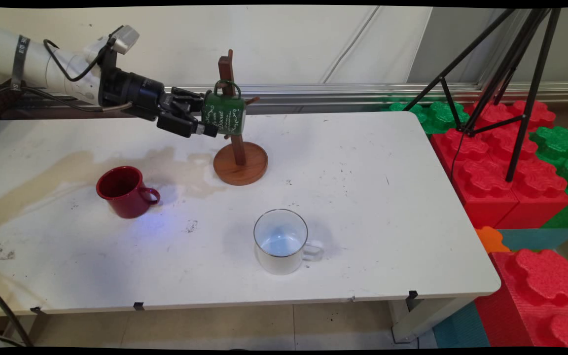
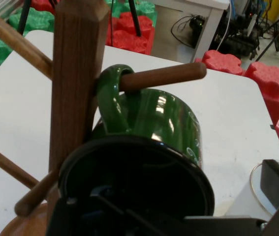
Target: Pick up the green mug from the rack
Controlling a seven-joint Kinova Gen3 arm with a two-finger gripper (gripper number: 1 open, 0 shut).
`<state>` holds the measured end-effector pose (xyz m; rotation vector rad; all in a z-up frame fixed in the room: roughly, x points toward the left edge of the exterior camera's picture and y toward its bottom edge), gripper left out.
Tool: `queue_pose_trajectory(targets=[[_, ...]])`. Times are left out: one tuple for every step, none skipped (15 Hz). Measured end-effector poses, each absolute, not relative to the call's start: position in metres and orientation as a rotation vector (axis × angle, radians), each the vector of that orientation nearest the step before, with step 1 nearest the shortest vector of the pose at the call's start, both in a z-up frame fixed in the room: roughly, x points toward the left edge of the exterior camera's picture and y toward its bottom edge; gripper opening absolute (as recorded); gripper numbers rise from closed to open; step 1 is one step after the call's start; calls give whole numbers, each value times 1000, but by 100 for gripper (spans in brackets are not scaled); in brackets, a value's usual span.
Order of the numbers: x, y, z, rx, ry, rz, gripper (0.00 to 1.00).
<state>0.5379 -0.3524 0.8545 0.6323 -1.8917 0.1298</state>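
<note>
Big white table [image 1: 363,207] with the arm's brownish shadow across the left part. Off its right edge, chunky red and green foam blocks [image 1: 501,162] and a black tripod [image 1: 506,74] standing on them.

On the table toward the far side, a wooden mug tree [image 1: 239,160]: round base, upright post, pegs sticking out. Green mug [image 1: 225,114] hanging on it by the handle. Main view only gives the mug side-on with white lettering; hand view makes it obvious that a peg [image 2: 164,76] passes right through the handle loop [image 2: 112,98], with the post [image 2: 75,73] just left of it and two more pegs lower down.

Gripper [image 1: 204,118] coming in from the left, open around the green mug's rim at the open end. Hand view looks end-on into the dark mouth, with one finger inside and the other finger [image 2: 277,189] outside at lower right.

Near-left of the tree, a red mug [image 1: 124,191] well apart, handle pointing right. Near the middle, a white mug [image 1: 280,240] with a dark rim, handle also right; hand view catches only a sliver of its rim at the right edge. Red mug doesn't show there at all.
</note>
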Motion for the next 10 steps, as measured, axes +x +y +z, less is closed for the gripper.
queue_pose_trajectory(targets=[[539,-352,854,638,-1888,128,100],[540,-352,853,643,-1885,126,100],[540,-352,853,647,-1882,124,100],[541,-351,853,651,-1879,122,100],[541,-351,852,654,-1876,120,100],[541,-351,852,659,-1872,118,100],[541,-350,851,663,-1867,116,100],[540,-350,851,667,-1863,113,100],[540,-350,851,669,-1861,112,100],[540,-349,851,673,-1857,110,100]])
